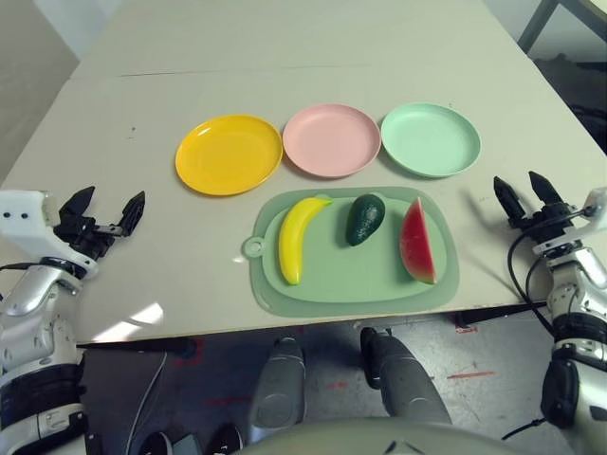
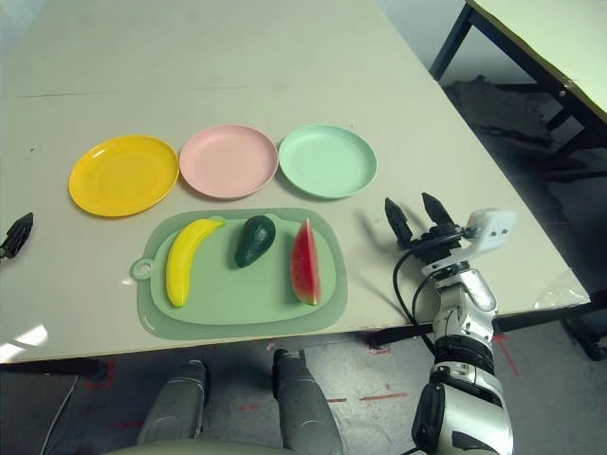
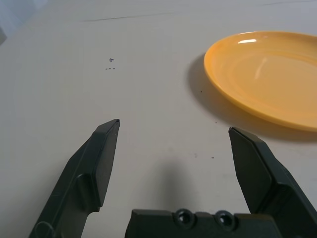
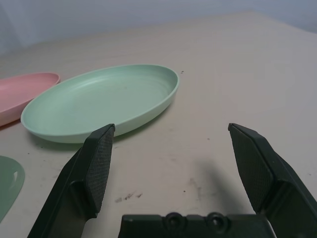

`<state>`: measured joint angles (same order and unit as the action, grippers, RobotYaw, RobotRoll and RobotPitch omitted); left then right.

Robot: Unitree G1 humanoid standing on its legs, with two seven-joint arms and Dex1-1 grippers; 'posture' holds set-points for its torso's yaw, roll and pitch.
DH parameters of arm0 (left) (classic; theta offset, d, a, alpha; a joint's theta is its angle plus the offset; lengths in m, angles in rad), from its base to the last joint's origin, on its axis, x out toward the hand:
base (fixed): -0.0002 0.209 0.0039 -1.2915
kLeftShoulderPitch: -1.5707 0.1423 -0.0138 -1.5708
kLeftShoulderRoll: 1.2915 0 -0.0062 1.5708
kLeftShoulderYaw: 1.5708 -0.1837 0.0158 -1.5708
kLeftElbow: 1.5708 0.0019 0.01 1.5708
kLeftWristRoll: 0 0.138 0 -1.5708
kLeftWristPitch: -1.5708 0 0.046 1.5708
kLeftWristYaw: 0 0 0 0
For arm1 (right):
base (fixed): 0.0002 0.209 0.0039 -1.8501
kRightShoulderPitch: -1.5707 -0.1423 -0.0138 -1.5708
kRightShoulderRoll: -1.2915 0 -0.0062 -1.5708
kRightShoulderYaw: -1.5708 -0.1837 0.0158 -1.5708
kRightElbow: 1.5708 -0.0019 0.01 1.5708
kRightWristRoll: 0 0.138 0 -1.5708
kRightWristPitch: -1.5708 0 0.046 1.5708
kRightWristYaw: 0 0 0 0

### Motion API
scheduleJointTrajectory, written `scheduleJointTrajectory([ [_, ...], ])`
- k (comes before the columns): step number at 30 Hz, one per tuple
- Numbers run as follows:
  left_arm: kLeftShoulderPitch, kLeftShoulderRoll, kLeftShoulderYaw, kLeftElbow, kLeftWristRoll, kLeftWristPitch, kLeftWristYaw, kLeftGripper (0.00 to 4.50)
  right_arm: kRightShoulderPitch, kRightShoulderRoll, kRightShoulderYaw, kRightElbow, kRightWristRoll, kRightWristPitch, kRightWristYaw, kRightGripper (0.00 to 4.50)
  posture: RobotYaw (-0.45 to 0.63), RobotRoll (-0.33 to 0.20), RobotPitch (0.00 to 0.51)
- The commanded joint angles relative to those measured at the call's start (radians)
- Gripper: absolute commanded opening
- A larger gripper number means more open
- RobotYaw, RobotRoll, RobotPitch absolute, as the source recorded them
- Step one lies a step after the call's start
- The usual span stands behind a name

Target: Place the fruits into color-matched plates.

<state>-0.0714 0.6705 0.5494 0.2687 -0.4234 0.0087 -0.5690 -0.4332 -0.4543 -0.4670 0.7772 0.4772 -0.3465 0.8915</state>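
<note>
A yellow banana, a dark green avocado and a red watermelon wedge lie side by side on a green mat. Behind the mat, three bare plates stand in a row: yellow, pink and mint green. My left gripper is open at the table's left, apart from the yellow plate. At the table's right, my right gripper is open too, a little short of the mint green plate.
The beige table stretches far behind the plates. Its front edge runs just below the mat. A second table stands at the far right across a gap of dark floor.
</note>
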Motion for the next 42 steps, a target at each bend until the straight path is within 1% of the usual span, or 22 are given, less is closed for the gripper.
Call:
scheduleJointTrajectory([
  [1,0.002,-0.008,0.003,0.007,0.003,0.002,0.008,4.49,-0.003,-0.014,-0.003,0.014,0.004,0.000,0.003,4.50,0.05,0.000,0.216],
  [5,0.018,-0.016,0.007,-0.025,-0.001,0.007,0.017,4.49,-0.010,-0.029,-0.006,0.025,0.006,0.002,0.009,4.50,0.08,0.000,0.223],
  [8,0.070,-0.030,0.035,-0.073,-0.019,0.014,0.027,4.49,-0.024,-0.052,-0.004,0.062,0.000,0.000,0.026,4.50,0.10,0.000,0.227],
  [14,0.123,-0.067,0.095,-0.144,-0.077,0.037,0.065,4.49,-0.030,-0.097,-0.010,0.072,-0.002,-0.006,0.037,4.50,0.08,0.000,0.215],
  [15,0.130,-0.061,0.101,-0.144,-0.082,0.044,0.054,4.49,-0.017,-0.104,-0.016,0.057,0.000,-0.006,0.028,4.50,0.08,0.000,0.217],
  [18,0.151,-0.039,0.090,-0.195,-0.143,0.086,-0.037,4.49,0.024,-0.126,-0.043,-0.002,0.027,0.016,0.018,4.50,0.04,0.000,0.239],
  [20,0.161,-0.019,0.055,-0.251,-0.211,0.115,-0.166,4.49,0.050,-0.140,-0.053,-0.045,0.041,0.040,0.018,4.50,0.01,0.000,0.241],
  [22,0.156,0.023,-0.012,-0.303,-0.245,0.113,-0.339,4.49,0.078,-0.162,-0.062,-0.099,0.046,0.074,-0.009,4.50,0.00,0.000,0.248],
  [23,0.150,0.044,-0.049,-0.331,-0.253,0.116,-0.407,4.49,0.083,-0.179,-0.065,-0.112,0.049,0.101,-0.019,4.50,-0.01,0.000,0.253],
  [25,0.148,0.116,-0.135,-0.364,-0.242,0.118,-0.566,4.49,0.081,-0.219,-0.058,-0.145,0.040,0.180,-0.056,4.50,-0.04,0.000,0.265],
  [27,0.148,0.163,-0.184,-0.381,-0.229,0.118,-0.650,4.49,0.067,-0.256,-0.050,-0.154,0.031,0.243,-0.083,4.50,-0.05,0.000,0.275],
  [28,0.146,0.174,-0.196,-0.387,-0.227,0.118,-0.669,4.49,0.060,-0.270,-0.048,-0.151,0.028,0.264,-0.091,4.50,-0.05,0.000,0.278],
  [30,0.122,0.231,-0.214,-0.373,-0.244,0.104,-0.802,4.49,0.022,-0.355,0.018,-0.191,-0.054,0.308,-0.108,4.50,-0.05,0.000,0.279],
  [32,0.097,0.256,-0.229,-0.378,-0.261,0.095,-0.883,4.49,-0.019,-0.435,0.100,-0.237,-0.125,0.353,-0.071,4.50,-0.05,0.000,0.273],
  [35,0.057,0.252,-0.251,-0.401,-0.273,0.098,-0.924,4.49,-0.098,-0.526,0.230,-0.252,-0.235,0.375,0.006,4.50,-0.06,0.000,0.258],
  [37,0.028,0.246,-0.271,-0.401,-0.266,0.092,-0.942,4.49,-0.171,-0.578,0.329,-0.264,-0.306,0.333,0.110,4.50,-0.07,0.000,0.250],
  [40,-0.014,0.231,-0.296,-0.390,-0.256,0.084,-0.954,4.49,-0.302,-0.622,0.468,-0.279,-0.400,0.238,0.277,4.50,-0.08,0.000,0.241],
  [42,-0.029,0.222,-0.305,-0.380,-0.248,0.079,-0.959,4.49,-0.367,-0.624,0.520,-0.278,-0.416,0.187,0.376,4.50,-0.08,0.000,0.232],
])
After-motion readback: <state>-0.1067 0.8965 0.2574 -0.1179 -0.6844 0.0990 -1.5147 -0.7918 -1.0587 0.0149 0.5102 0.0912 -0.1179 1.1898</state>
